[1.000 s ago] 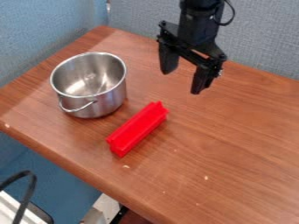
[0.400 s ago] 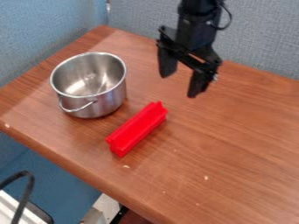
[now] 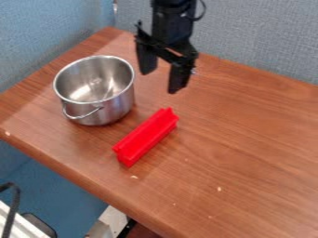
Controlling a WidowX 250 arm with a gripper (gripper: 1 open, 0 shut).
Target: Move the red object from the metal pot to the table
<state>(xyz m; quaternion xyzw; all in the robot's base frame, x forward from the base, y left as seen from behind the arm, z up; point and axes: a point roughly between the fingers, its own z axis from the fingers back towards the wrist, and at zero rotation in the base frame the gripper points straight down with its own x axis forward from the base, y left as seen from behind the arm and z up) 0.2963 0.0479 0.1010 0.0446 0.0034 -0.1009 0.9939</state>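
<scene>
one red object (image 3: 147, 137) lying flat on the table (image 3: 248, 158), out of the pot, just right of and below it, not touching; one metal pot (image 3: 95, 87) upright, nothing visible inside, bail handle hanging down its front; one gripper (image 3: 165, 77) pointing down above the table near the pot's upper right, jaws wide apart, holding nothing

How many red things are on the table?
1. The red block lies flat on the table, just right of the pot. The pot looks empty, so nothing seems hidden inside.
</scene>
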